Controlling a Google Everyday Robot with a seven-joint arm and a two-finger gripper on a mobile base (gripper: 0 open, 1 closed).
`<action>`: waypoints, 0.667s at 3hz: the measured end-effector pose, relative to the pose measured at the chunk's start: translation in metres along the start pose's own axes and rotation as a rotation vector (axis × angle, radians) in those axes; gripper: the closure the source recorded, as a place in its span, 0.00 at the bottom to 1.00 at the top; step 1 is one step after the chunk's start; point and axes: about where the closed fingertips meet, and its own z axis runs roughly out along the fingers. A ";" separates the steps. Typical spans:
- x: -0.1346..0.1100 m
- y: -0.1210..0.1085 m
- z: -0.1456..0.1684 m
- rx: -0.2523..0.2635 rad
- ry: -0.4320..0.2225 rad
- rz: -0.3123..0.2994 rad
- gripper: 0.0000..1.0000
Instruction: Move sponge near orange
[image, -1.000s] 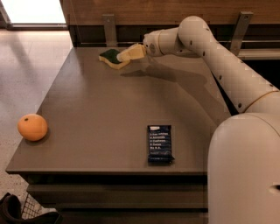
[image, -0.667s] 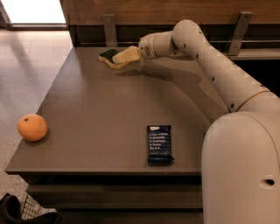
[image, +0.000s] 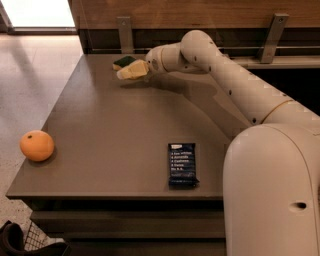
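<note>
The sponge (image: 124, 61), dark green on top with pale yellow foam below, lies at the far edge of the brown table (image: 110, 130). My gripper (image: 132, 70) reaches in from the right and sits low over the table, right against the sponge's near right side and partly covering it. It is open and does not hold the sponge. The orange (image: 36, 145) sits near the table's front left corner, far from the sponge.
A dark blue wrapped snack bar (image: 182, 165) lies near the front edge, right of centre. My arm (image: 235, 85) spans the table's right side and my body (image: 272, 190) fills the lower right. A wooden wall with metal brackets (image: 124, 34) runs behind the table.
The arm has swung a little to the left and the gripper has moved closer onto the sponge. The sponge, orange and snack bar have stayed where they were.
</note>
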 end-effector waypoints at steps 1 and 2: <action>0.013 0.005 0.004 0.018 0.019 0.028 0.00; 0.027 0.004 0.001 0.029 0.050 0.069 0.00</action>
